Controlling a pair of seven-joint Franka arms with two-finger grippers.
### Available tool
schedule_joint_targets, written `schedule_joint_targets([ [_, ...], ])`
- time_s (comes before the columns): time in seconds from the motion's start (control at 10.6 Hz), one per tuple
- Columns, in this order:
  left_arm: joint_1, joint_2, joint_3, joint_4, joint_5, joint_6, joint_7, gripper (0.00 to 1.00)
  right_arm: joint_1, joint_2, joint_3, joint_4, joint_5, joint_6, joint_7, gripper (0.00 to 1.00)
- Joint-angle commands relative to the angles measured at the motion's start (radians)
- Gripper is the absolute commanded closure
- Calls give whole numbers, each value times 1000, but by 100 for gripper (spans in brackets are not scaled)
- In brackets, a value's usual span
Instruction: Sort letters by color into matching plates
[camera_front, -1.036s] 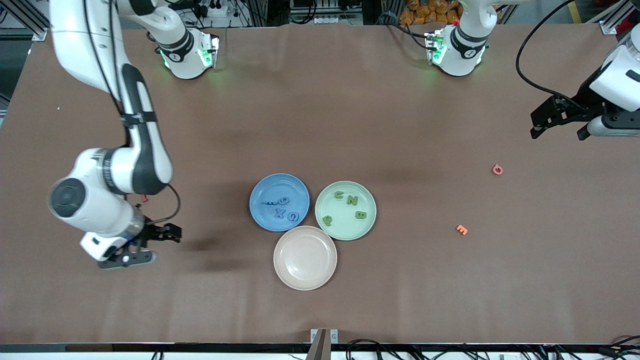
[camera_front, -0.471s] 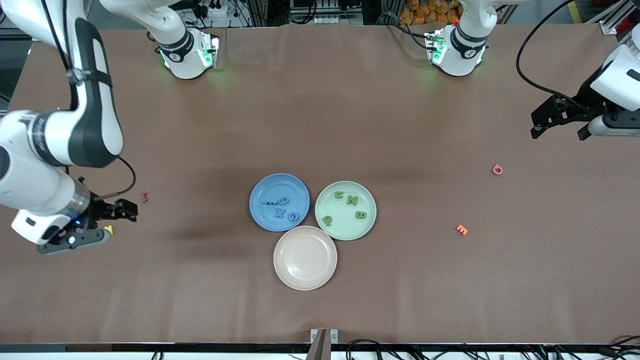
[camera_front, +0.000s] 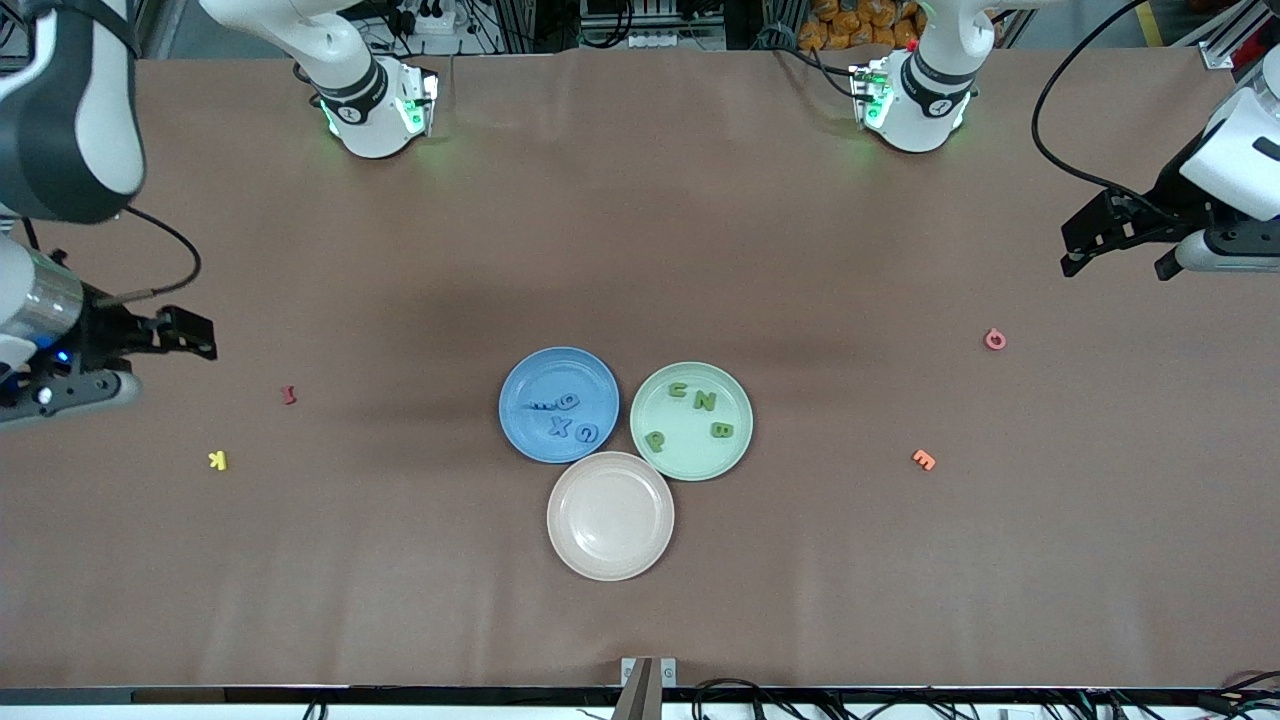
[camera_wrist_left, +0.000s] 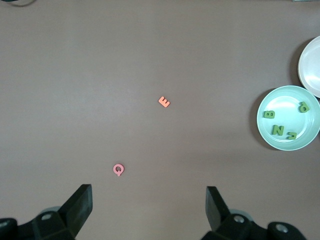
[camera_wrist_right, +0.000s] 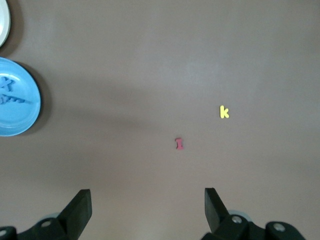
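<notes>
Right now I have both arms up off the tabletop (camera_front: 640, 250) with nothing in either grip. My right pincer (camera_front: 150, 350) hangs over the right arm's end of the tabletop, its fingers spread wide and empty. From its wrist camera I see the two black fingertips (camera_wrist_right: 80, 207) apart, with the red letter (camera_wrist_right: 179, 143) and the yellow letter K (camera_wrist_right: 224, 112) lying on bare tabletop below. In the front view the red letter (camera_front: 290, 394) lies farther from the camera than the yellow letter K (camera_front: 218, 460), and the two are apart.

My left pincer (camera_front: 1100, 245) waits over the left arm's end of the tabletop, also spread and empty. Under it lie the pink letter Q (camera_front: 994, 339) and, nearer the front camera, the orange letter E (camera_front: 923, 459), well apart from each other.

At the middle sit the three plates, clustered with rims touching or nearly so. On the blue plate (camera_front: 520, 385) lie several blue letters (camera_front: 565, 418). On the pale green plate (camera_front: 735, 400) are four green letters (camera_front: 704, 402). Nearest the front camera sits the pinkish-beige plate (camera_front: 610, 516), which holds no letters.
</notes>
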Motion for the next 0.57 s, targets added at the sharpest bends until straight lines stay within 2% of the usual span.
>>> schedule_joint_targets([
  [0.0,3,0,-6,16,-2,-17,0,0,-3,-72,14,31,-21,-74,89,0],
  [0.28,4,0,-3,16,-5,-17,1,0,-35,-129,41,28,-12,-92,141,0],
  [0.47,4,0,-3,16,-7,-17,1,0,-150,-149,150,31,-5,-103,147,0],
])
